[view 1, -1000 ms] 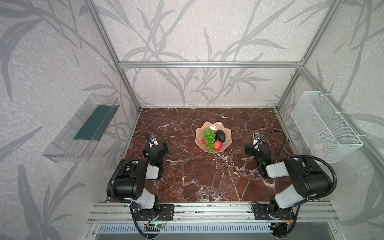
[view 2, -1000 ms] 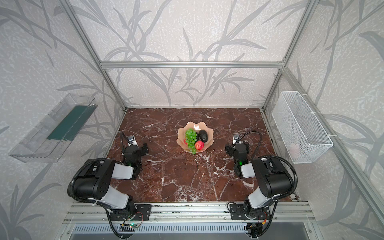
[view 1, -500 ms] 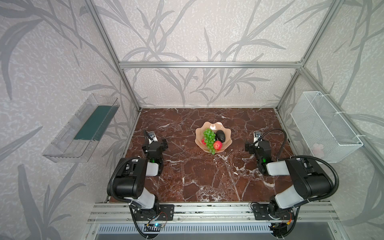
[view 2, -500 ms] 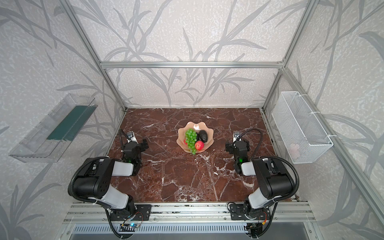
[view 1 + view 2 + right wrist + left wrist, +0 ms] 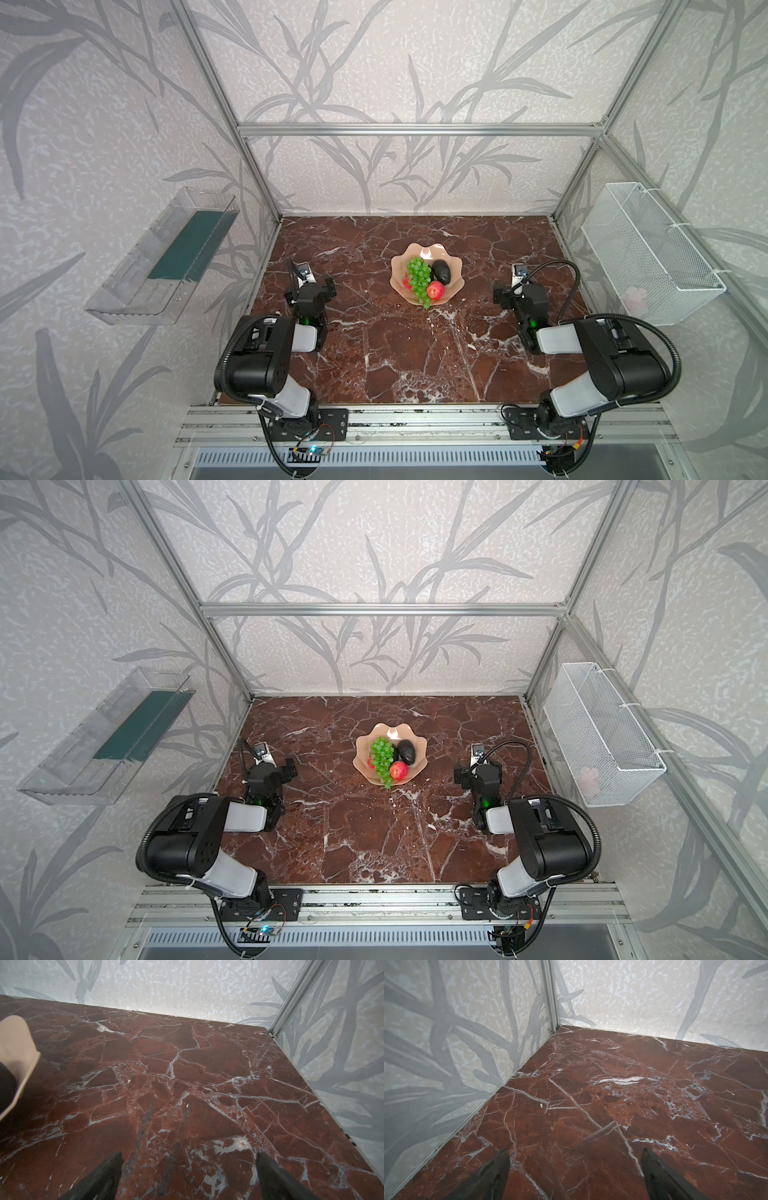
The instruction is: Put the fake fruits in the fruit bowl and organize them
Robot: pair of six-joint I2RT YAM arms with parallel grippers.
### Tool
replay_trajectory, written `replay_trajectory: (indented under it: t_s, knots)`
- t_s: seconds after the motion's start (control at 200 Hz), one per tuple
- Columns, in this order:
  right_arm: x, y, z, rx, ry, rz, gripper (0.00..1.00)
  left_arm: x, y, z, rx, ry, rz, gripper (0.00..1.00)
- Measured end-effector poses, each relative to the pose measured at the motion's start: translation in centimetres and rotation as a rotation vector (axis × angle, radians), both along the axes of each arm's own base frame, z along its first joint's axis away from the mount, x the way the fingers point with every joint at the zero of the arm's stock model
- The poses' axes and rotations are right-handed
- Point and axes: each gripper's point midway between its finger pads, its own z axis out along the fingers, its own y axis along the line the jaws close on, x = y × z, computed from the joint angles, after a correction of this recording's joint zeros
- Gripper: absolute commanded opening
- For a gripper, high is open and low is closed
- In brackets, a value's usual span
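Note:
The peach-pink fruit bowl (image 5: pixel 428 250) (image 5: pixel 390 729) stands mid-table in both top views. In it lie the green grapes (image 5: pixel 419 276) (image 5: pixel 382 757), a dark avocado (image 5: pixel 441 271) (image 5: pixel 406 752) and a red apple (image 5: pixel 435 290) (image 5: pixel 398 770). A second red apple (image 5: pixel 407 283) peeks out beside the grapes. My left gripper (image 5: pixel 309 291) (image 5: pixel 575 1159) is open over bare marble, left of the bowl. My right gripper (image 5: pixel 519 293) (image 5: pixel 188 1159) is open and empty, right of the bowl. The bowl's rim (image 5: pixel 18 1047) shows at the edge of the right wrist view.
A clear plastic tray (image 5: pixel 166 257) hangs on the left wall and a white wire basket (image 5: pixel 648 249) on the right wall. Aluminium posts (image 5: pixel 550 995) (image 5: pixel 291 1001) mark the back corners. Brown marble table (image 5: pixel 415 353) lies between the arms.
Both wrists have shifted slightly toward the back wall. The fruits and bowl have not moved, and both grippers stay open.

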Motion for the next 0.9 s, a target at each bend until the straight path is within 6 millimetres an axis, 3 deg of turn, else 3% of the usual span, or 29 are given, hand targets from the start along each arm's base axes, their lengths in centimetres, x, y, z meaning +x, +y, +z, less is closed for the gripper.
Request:
replay_trajectory:
  t_s: [0.43, 0.9]
  knots:
    - [0.29, 0.42, 0.14, -0.014, 0.006, 0.001, 0.99, 0.0, -0.01, 0.0, 0.0, 0.0, 0.0, 0.99]
    - [0.42, -0.43, 0.05, -0.029, 0.022, -0.057, 0.99, 0.0, -0.01, 0.0, 0.0, 0.0, 0.0, 0.99]
